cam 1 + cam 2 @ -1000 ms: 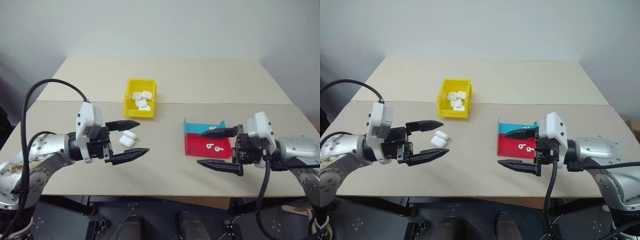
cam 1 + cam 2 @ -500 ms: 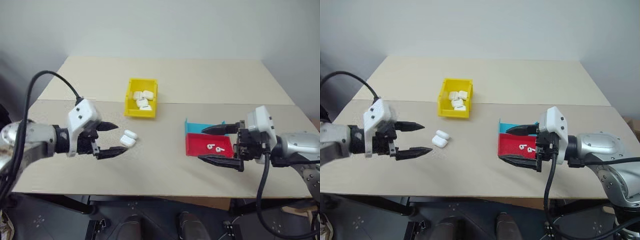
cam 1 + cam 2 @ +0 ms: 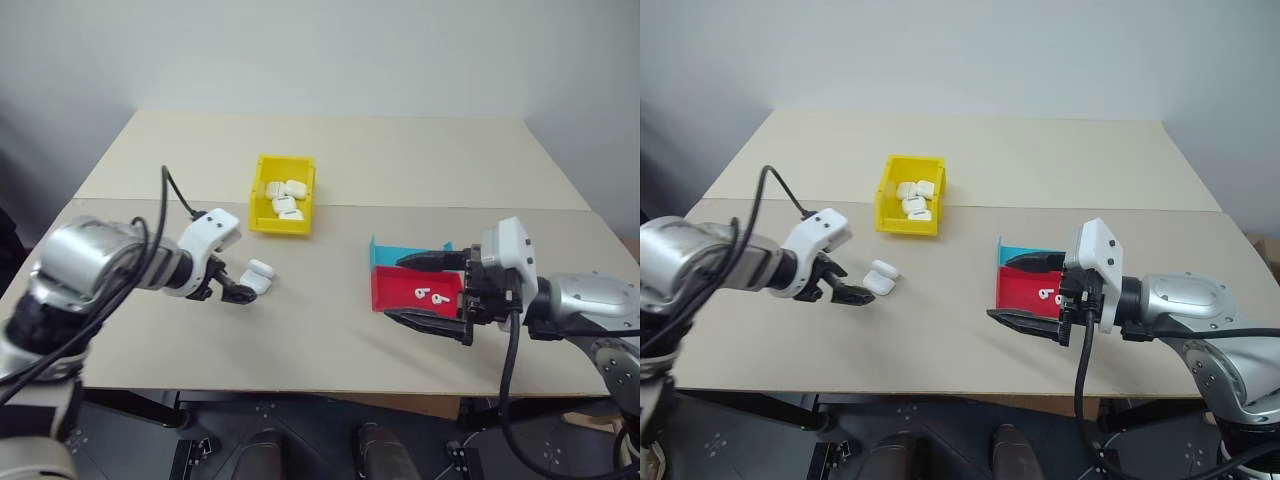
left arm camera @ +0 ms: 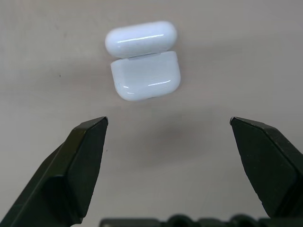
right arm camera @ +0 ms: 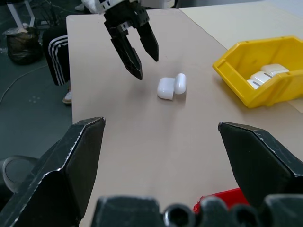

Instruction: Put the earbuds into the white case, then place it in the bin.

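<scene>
Surroundings: we note spare cases (image 3: 284, 200) in the bin (image 3: 258, 190), earbuds (image 3: 428, 295) on red-teal tray (image 3: 392, 288) | white case (image 3: 258, 276) lid-open on table, unobstructed | left gripper (image 3: 240, 292) spread, has dropped toward it | right gripper (image 3: 425, 290) spread, unmoved

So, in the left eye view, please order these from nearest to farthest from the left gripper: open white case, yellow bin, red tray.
1. Open white case, on the table just beside the left gripper.
2. Yellow bin, farther back on the table.
3. Red tray, across on the right side.
</scene>
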